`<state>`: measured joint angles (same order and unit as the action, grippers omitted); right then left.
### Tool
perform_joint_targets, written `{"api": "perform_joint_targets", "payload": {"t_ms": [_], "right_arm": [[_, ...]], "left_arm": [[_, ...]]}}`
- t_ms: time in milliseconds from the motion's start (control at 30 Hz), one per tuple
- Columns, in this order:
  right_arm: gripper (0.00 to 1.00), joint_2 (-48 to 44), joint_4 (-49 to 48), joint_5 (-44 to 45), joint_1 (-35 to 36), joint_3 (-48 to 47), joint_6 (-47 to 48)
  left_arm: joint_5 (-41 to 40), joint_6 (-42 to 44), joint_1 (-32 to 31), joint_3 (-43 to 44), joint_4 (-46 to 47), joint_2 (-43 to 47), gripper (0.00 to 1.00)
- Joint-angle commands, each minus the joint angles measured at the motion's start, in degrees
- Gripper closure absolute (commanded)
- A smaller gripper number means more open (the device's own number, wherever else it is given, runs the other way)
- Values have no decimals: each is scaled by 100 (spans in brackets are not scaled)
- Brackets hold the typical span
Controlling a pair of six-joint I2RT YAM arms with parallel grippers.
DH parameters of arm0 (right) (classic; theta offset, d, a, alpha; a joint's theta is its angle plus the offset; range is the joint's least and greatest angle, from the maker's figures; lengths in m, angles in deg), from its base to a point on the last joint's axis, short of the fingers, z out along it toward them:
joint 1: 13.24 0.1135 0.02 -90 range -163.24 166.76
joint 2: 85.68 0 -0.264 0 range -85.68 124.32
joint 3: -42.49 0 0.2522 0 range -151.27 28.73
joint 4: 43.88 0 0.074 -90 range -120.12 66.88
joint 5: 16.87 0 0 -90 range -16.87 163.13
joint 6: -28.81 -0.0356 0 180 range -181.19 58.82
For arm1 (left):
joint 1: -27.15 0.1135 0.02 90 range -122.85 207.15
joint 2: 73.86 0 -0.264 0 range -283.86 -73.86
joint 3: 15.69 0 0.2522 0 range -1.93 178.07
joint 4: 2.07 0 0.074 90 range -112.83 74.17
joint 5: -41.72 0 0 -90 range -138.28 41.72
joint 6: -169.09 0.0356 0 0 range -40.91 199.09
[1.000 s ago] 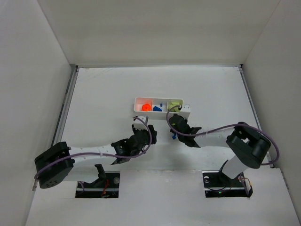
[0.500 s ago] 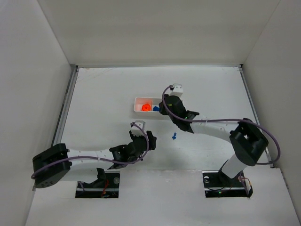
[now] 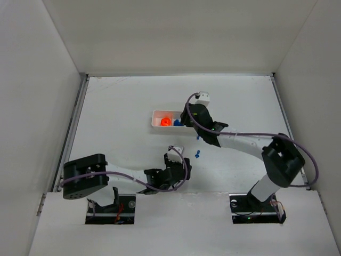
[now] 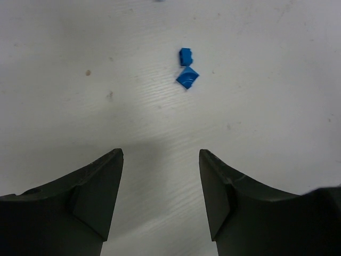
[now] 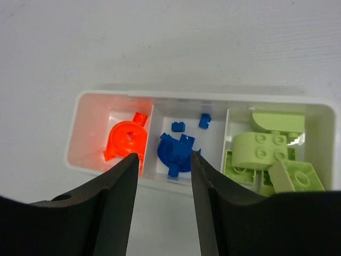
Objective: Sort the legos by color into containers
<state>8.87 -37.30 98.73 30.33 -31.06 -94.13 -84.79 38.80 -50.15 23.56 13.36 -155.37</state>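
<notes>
The white tray (image 5: 213, 96) has three compartments: orange legos (image 5: 127, 142) on the left, blue legos (image 5: 175, 152) in the middle, light-green bricks (image 5: 264, 149) on the right. My right gripper (image 5: 164, 156) is open and empty, just above the tray's near wall in front of the blue compartment; in the top view the right gripper (image 3: 187, 118) covers the right end of the tray (image 3: 156, 115). Two small blue bits (image 4: 186, 78) lie on the table ahead of my open, empty left gripper (image 4: 161, 154). In the top view the blue bits (image 3: 197, 155) lie just right of the left gripper (image 3: 183, 161).
White walls enclose the white table on the left, far and right sides. A raised white ledge (image 3: 176, 221) runs along the near edge by the arm bases. A small brown speck (image 4: 88, 72) marks the table.
My right gripper went from beside the loose blue bits up to the tray. My left arm swung right, bringing its gripper close to the blue bits.
</notes>
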Motion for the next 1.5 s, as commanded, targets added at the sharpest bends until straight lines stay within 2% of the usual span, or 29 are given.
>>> {"api": "perform_joint_targets", "payload": {"t_ms": [0, 167, 300, 533, 833, 1000, 1100, 1267, 1467], "right_arm": [[50, -944, -380, 129, 24, 571, -1], [50, -2052, -600, 120, -81, 1688, -1], [50, -2685, -644, 111, -125, 2295, -71], [50, -3653, -759, 41, -389, 3157, -265], [50, -4058, -759, -345, -846, 3448, -379], [50, -4093, -759, -372, -899, 3483, -396], [50, -4067, -759, -363, -899, 3483, -396], [50, -4023, -767, -363, -899, 3474, -405], [50, -4049, -767, -346, -899, 3492, -405]], "left_arm": [[-102, 214, -202, 490, 438, -302, 44], [-119, 627, -185, 991, 465, -1075, 47], [-233, 611, -88, 1361, 412, -1665, 49], [-892, 514, -44, 1976, 26, -2306, 52], [-928, 514, 175, 2258, -27, -2676, 58], [-875, 575, 299, 2346, -27, -2826, 59], [-779, 575, 308, 2390, -19, -2887, 63], [-673, 531, 281, 2346, 25, -2888, 70], [-673, 514, 202, 2127, -27, -2624, 72]]}}
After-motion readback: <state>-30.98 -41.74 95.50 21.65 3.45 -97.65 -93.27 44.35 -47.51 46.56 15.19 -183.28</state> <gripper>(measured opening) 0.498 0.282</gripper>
